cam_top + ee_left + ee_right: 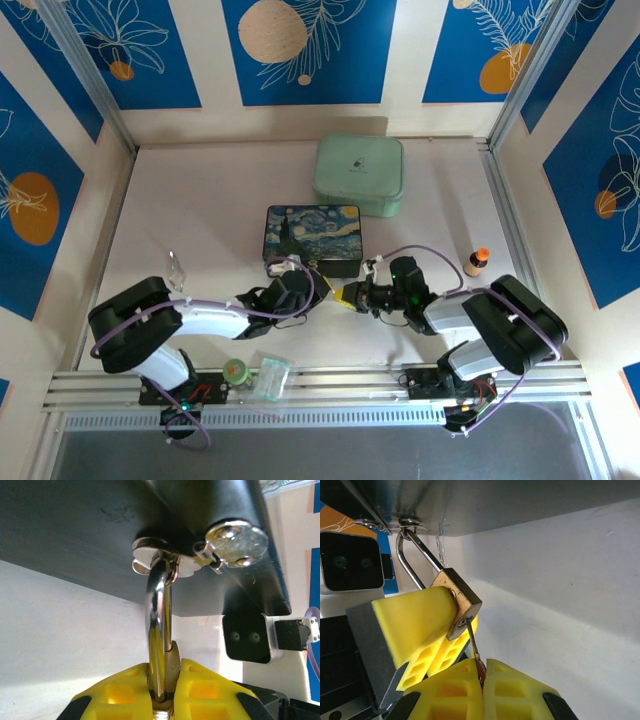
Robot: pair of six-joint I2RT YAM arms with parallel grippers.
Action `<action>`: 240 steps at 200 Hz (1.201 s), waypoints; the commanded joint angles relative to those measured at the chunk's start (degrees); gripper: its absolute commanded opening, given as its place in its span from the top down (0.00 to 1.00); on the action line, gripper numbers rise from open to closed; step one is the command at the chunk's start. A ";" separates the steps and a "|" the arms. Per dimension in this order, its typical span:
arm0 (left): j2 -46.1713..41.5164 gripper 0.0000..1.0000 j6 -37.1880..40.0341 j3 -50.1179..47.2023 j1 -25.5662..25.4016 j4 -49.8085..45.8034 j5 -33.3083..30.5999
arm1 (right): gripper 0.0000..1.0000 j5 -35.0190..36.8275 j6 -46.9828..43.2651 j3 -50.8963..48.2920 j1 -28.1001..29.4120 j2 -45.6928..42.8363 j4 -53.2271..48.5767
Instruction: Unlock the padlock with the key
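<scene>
**Key at the padlock's keyhole, not yet ready to turn**

Two robot arms meet at the front edge of a painted box point(312, 232) with a swirling night-sky lid. The left pincer point(166, 674) is clamped on the padlock point(462, 602), its yellow pads gripping the small brass body from both sides. The lock's silver shackle point(159, 615) runs up through the metal hasp point(145, 545) on the box's dark front, so the lock hangs from the box while the pincer steadies it.

The right pincer point(481, 671) is pressed together on the head of the key point(473, 645). The key's thin blade reaches up into the keyhole on the underside of the padlock.

The step in hand appears to be the insertion, only just begun. Both shackle legs look seated, so the lock seems to be locked. The next move likely calls for the right wrist to push the key the rest of the way in while the left holds the body firm. A slip at the tiny key head is the likely risk.

The counter point(200, 210) is pale and matte. A mint-green case point(360, 175) lies behind the box, and a small orange-capped bottle point(477, 261) stands to the right. White walls carry blue panels point(300, 50) with leaf outlines and orange discs.
</scene>
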 commanded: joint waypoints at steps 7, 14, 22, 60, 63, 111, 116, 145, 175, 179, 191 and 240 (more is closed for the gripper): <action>-0.52 1.00 1.17 2.18 0.13 4.78 1.36 | 1.00 -0.47 1.13 0.39 0.13 2.97 5.87; -0.27 1.00 1.19 1.92 0.12 6.05 1.55 | 1.00 -0.90 1.53 0.38 0.09 3.93 7.38; -0.10 1.00 0.96 1.70 0.08 6.41 1.73 | 1.00 -1.15 1.91 0.38 0.15 4.87 9.12; 0.52 1.00 -0.26 0.93 0.05 7.12 2.17 | 1.00 -0.84 2.28 0.11 0.20 6.65 12.02; 0.52 1.00 -0.41 0.77 0.05 7.16 2.05 | 1.00 -0.62 2.35 -0.03 0.19 6.57 12.00; -2.34 1.00 3.06 1.92 0.18 0.13 -1.12 | 1.00 0.84 0.93 -1.98 0.44 2.32 3.89; -2.38 1.00 3.36 2.11 0.26 -0.12 -1.17 | 1.00 0.75 0.95 -2.22 0.43 2.10 3.80; -1.69 1.00 3.07 2.31 0.57 0.80 -0.70 | 1.00 0.64 1.29 -3.82 0.27 0.87 5.59; -1.13 1.00 2.43 2.14 0.57 2.03 -0.38 | 1.00 0.37 0.22 -2.64 0.31 -0.98 3.88; -1.07 1.00 2.43 2.18 0.57 1.92 -0.38 | 1.00 0.26 0.17 -2.40 0.29 -1.15 3.69; -1.24 1.00 2.35 2.05 0.62 1.71 -0.38 | 1.00 0.22 -0.09 -1.91 0.33 -1.55 3.10; -0.80 1.00 1.37 1.31 0.57 4.10 0.41 | 1.00 -0.27 -0.62 -0.71 0.18 -0.94 2.48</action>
